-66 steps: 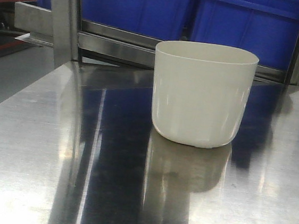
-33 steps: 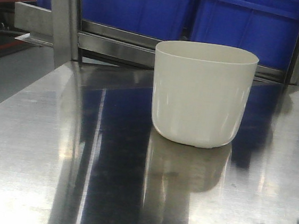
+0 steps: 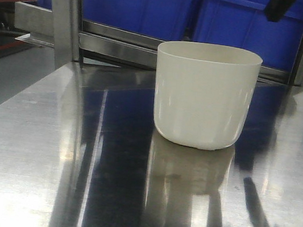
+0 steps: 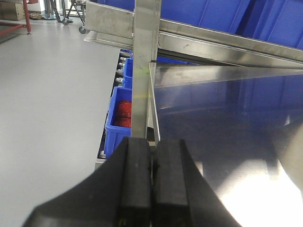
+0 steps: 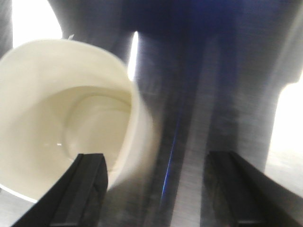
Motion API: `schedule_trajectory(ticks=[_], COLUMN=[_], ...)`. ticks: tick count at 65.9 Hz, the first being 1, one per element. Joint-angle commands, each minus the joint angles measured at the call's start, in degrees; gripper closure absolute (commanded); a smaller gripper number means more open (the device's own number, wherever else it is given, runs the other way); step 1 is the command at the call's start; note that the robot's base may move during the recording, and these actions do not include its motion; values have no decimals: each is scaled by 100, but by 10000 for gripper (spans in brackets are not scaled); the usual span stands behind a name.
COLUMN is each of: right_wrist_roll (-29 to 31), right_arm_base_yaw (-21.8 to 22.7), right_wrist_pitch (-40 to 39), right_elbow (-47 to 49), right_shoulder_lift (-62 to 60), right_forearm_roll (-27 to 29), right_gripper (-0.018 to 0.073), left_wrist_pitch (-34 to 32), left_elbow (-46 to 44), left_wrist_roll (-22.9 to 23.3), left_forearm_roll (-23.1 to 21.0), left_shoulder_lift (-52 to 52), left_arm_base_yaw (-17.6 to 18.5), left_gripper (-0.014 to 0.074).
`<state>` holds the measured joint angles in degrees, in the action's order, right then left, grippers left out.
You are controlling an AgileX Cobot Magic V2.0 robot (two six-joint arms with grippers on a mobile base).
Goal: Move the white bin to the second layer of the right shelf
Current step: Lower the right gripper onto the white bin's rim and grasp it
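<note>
Hovering spread over the white bin (image 3: 204, 97), upright on the steel table (image 3: 38, 161), the right gripper (image 5: 156, 158) should drop one finger inside its wall, one outside, then pinch deep; the left gripper (image 4: 152, 161) sits pressed together, empty.

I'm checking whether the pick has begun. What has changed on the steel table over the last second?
The right gripper has come into view at the top right, open, higher than the white bin, and its dark reflection has spread across the near right of the table. Nothing is gripped yet. The bin and the blue crates behind it have not moved.
</note>
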<state>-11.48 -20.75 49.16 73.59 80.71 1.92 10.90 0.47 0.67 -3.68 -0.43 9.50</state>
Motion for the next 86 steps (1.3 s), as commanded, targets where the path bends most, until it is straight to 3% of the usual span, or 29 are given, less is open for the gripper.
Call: schedule_trajectory(ticks=[1, 65, 72, 76, 83, 86], right_wrist_roll=[58, 47, 47, 47, 47, 47], right_arm_base_yaw=[-189, -285, -285, -285, -285, -285], right_wrist_pitch=[-133, -179, -174, -174, -174, -239], right_elbow=[446, 723, 723, 733, 884, 982], right_shoulder_lift=[128, 1812, 1862, 1846, 1758, 1679], right_forearm_roll=[32, -192, -192, -192, -223, -223], right_gripper=[21, 24, 115, 230, 511, 487], left_wrist_pitch=[-518, -518, -518, -518, -518, -518], left_elbow=[156, 156, 156, 156, 156, 156], left_wrist_roll=[56, 56, 56, 56, 56, 56], left_forearm_roll=[-25, -25, -25, -25, -25, -25], left_shoulder_lift=[-83, -83, -83, -83, -83, -83], left_arm_base_yaw=[38, 38, 38, 38, 38, 38], left_gripper=[512, 512, 512, 512, 512, 512])
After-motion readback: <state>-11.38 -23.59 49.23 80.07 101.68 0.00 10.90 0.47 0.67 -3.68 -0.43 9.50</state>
